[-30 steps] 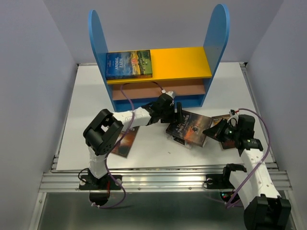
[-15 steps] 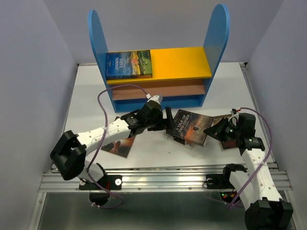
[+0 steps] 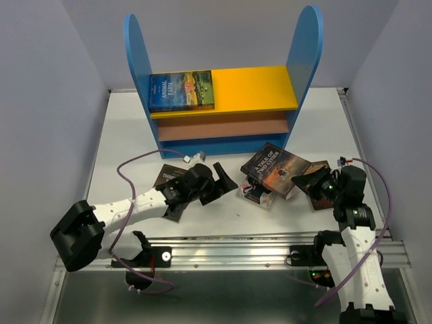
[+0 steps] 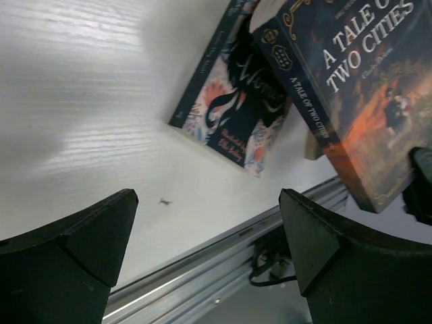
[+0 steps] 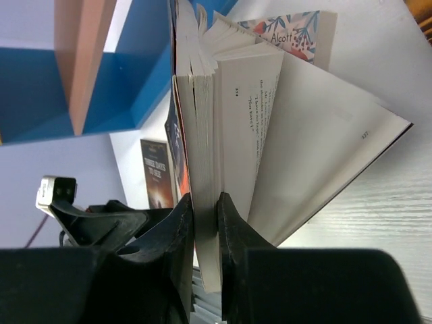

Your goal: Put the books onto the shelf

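My right gripper (image 3: 305, 181) (image 5: 206, 216) is shut on a wad of pages of the book "A Tale of Two Cities" (image 3: 277, 166) (image 4: 351, 101) (image 5: 229, 135). It holds that book tilted above the table, and the rest of its pages fan open. A pale floral book (image 3: 255, 194) (image 4: 236, 115) (image 5: 290, 30) lies under it. My left gripper (image 3: 221, 178) (image 4: 202, 229) stands open and holds nothing, left of both books. Behind stands the shelf (image 3: 266, 88) (image 5: 101, 81), with "Animal Farm" (image 3: 181, 91) flat on its yellow top board.
A dark book (image 3: 170, 181) (image 5: 158, 172) lies under the left arm's forearm. A brown book (image 3: 318, 166) peeks out behind the right gripper. The metal rail (image 3: 229, 253) (image 4: 223, 270) runs along the near table edge. Grey walls close in both sides.
The left gripper opened fully and drew back toward the near left, away from "A Tale of Two Cities". The right gripper lifted that book off the pile and turned it rightward.
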Controlling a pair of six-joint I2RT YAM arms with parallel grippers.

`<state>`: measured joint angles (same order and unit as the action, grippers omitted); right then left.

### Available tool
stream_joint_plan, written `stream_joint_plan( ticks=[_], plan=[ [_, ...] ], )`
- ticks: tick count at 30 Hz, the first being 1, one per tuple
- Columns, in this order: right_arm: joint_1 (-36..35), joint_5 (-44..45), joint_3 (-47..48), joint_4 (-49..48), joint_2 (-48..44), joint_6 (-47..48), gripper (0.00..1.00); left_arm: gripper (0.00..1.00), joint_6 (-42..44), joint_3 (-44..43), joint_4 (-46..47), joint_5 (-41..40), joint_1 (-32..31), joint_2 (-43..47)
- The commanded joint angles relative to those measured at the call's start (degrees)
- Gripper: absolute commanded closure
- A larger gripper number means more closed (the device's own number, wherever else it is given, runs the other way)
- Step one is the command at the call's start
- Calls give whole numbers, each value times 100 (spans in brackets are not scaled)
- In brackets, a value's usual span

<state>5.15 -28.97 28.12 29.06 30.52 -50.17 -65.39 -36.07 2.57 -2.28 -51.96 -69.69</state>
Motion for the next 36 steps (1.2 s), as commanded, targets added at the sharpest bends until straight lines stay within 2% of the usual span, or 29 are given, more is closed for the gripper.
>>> stream_joint_plan(
  ticks=[1,6,15,20,25,30,33,36],
  plan=[
    [-110,-47,19,-823,-161,-731,99,1,-887,-180,1087,-351,-305,-149],
    [-321,-100,-87,-1025,-73,-827,99,1,-1441,-416,1825,-649,-490,-632],
    [-734,-47,-315,-1578,15,-1292,99,1,-1855,-1094,1879,-764,-718,-1564],
    [-962,216,-333,-1674,94,-1425,99,1,-1899,-1305,1800,-835,-754,-1793],
    [-1016,111,-210,-1842,349,-1442,99,1,-2066,-1288,1747,-800,-780,-1908],
    [-1306,155,-377,-2088,305,-1750,99,1,-1978,-1727,1695,-862,-780,-2302],
    [-1306,243,-333,-2009,261,-1768,99,2,-1987,-1903,1703,-800,-771,-2435],
    [-1306,120,-360,-2053,331,-1838,99,8,-2074,-1877,1703,-826,-780,-2453]
  ],
)
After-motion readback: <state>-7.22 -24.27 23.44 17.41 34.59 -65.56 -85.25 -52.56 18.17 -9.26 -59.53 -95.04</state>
